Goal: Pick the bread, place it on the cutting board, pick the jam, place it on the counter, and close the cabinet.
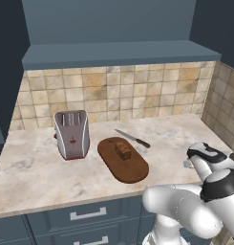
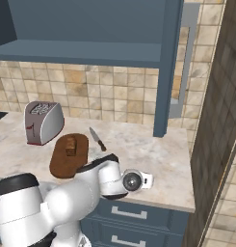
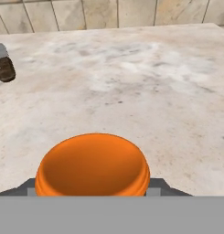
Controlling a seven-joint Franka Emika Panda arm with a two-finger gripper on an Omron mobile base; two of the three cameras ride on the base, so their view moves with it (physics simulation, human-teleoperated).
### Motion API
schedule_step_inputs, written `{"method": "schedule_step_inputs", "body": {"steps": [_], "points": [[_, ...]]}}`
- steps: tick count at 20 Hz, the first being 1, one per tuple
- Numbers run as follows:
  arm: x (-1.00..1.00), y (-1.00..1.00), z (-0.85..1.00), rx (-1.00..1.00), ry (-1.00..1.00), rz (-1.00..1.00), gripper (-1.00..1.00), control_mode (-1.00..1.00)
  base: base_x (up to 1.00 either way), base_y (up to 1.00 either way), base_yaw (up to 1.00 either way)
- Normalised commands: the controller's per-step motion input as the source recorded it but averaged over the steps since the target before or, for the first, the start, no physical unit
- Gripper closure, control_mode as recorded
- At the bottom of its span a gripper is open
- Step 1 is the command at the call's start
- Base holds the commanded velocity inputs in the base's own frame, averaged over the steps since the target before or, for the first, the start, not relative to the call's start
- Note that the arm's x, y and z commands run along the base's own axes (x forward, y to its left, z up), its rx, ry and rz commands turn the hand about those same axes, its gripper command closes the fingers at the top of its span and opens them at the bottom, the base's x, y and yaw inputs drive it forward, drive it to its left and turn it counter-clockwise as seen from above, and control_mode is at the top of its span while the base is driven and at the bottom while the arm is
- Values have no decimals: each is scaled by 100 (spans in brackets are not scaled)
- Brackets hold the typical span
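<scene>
Counter [image 1: 37, 167] beige marble | bread [image 1: 122, 150] on cutting board [image 1: 132, 171] | jaws clamped around jam [image 3: 93, 165], low over counter

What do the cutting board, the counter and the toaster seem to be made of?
The cutting board looks like dark brown wood with a matte finish. The counter looks like polished beige stone, from its marbled veins. The toaster seems to be brushed grey metal, perhaps plastic, with a red trim.

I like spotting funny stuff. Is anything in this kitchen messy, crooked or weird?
Nothing is spilled or broken. The cabinet door hangs open above the counter, and a knife lies loose beside the cutting board. The bread sits neatly on it.
</scene>
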Motion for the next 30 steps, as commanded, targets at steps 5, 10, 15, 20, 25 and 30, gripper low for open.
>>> {"method": "schedule_step_inputs", "body": {"steps": [5, 10, 15, 20, 25, 30], "points": [[0, 0, -17, 0, 0, 0, 100, -100, 0, 0, 0], [0, 0, -2, 0, 0, 0, 100, -100, 0, 0, 0], [0, 0, 0, 0, 0, 0, -100, -100, 0, 0, 0], [0, 0, 0, 0, 0, 0, -100, -100, 0, 0, 0], [0, 0, 0, 0, 0, 0, -100, -100, 0, 0, 0], [-5, 0, 5, 0, 0, 0, -100, -100, 0, 0, 0]]}}
